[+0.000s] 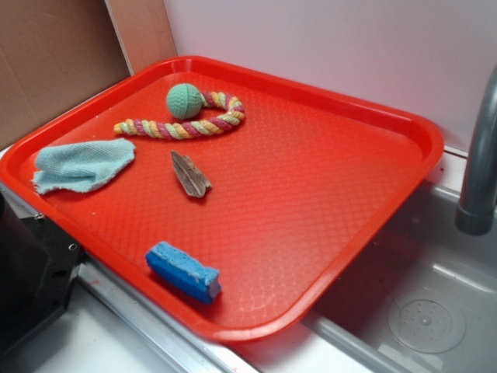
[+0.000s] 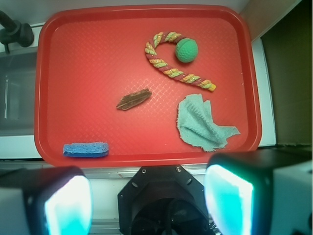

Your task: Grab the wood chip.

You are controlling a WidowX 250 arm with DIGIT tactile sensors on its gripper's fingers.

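Wood chip lies flat mid-tray, clear of the teal cloth, rope toy and blue sponge. Gripper sits high and well back, jaws wide apart (nothing held). We'd centre over it, descend fully, then pinch across its narrow width.

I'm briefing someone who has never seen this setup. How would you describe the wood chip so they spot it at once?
Look at the red tray beside the sink. Near its middle lies the wood chip, between the teal cloth, the braided rope with green ball and the blue sponge, touching none. It is the only brown-grey thing: a small, flat, pointed sliver with streaky grain.
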